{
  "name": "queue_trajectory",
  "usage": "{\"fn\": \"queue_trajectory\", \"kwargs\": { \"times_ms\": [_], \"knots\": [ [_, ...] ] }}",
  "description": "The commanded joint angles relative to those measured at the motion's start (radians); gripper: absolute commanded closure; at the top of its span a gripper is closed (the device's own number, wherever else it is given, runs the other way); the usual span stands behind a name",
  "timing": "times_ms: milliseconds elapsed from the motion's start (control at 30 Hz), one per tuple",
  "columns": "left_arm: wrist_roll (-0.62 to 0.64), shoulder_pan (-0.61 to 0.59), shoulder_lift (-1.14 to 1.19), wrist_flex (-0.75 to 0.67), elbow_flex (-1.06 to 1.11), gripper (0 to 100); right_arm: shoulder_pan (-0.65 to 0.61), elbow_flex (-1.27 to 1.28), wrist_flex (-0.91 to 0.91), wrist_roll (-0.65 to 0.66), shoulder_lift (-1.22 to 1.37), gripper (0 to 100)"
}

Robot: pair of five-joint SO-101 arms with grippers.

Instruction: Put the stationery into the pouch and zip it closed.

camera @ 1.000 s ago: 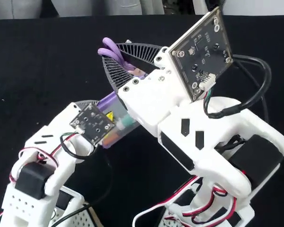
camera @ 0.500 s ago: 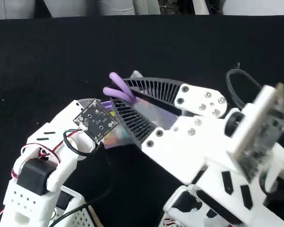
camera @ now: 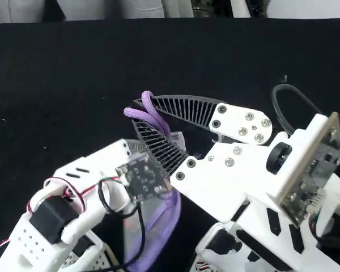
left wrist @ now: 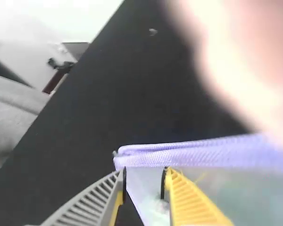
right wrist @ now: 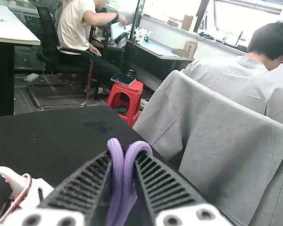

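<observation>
The see-through plastic pouch with a purple edge (camera: 161, 218) is held up between the two arms, over the black table (camera: 56, 73). I cannot tell if its low end touches the table.

The white right arm (camera: 238, 181) comes in from the right side of the high view. Its black ribbed jaws are closed on a purple cord loop (camera: 149, 113). The loop pokes out past the tips of the jaws. In the right wrist view the two strands of the loop sit side by side, squeezed between the jaws. The loop runs down toward the top end of the pouch.

The white left arm (camera: 85, 187) is low on the left side of the high view, just beside the right arm. Its jaws are grey with yellow inner faces. In the left wrist view they are part open at the thin clear wall of the pouch, right under the purple zip band (left wrist: 203, 150). The band runs across just past the tips of the jaws.

What is inside the pouch is too blurry to tell.
</observation>
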Motion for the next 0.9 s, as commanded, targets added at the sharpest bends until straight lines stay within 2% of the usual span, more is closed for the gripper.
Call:
{"fn": "queue_trajectory", "kwargs": {
  "times_ms": [0, 167, 367, 533, 667, 733, 867],
  "knots": [
    [-0.014, 0.051, -0.005, 0.075, -0.053, 85, -0.008, -0.031, 0.003, 0.048, 0.001, 98.7],
    [-0.071, 0.05, -0.005, 0.13, -0.053, 85, 0.063, 0.062, -0.064, 0.061, 0.001, 98.7],
    [-0.098, 0.028, -0.006, 0.189, -0.053, 85, 0.213, 0.285, -0.279, 0.055, -0.007, 98.7],
    [-0.089, 0.035, -0.006, 0.216, -0.077, 85, 0.209, 0.412, -0.402, -0.025, -0.008, 98.7],
    [-0.015, 0.038, -0.006, 0.209, -0.076, 85, 0.192, 0.427, -0.419, -0.081, -0.008, 98.7],
    [0.017, 0.09, -0.005, 0.207, -0.067, 85, 0.172, 0.427, -0.423, -0.133, -0.008, 98.7],
    [0.104, 0.269, -0.005, 0.196, -0.033, 85, 0.114, 0.432, -0.433, -0.172, -0.002, 98.7]
  ]
}}
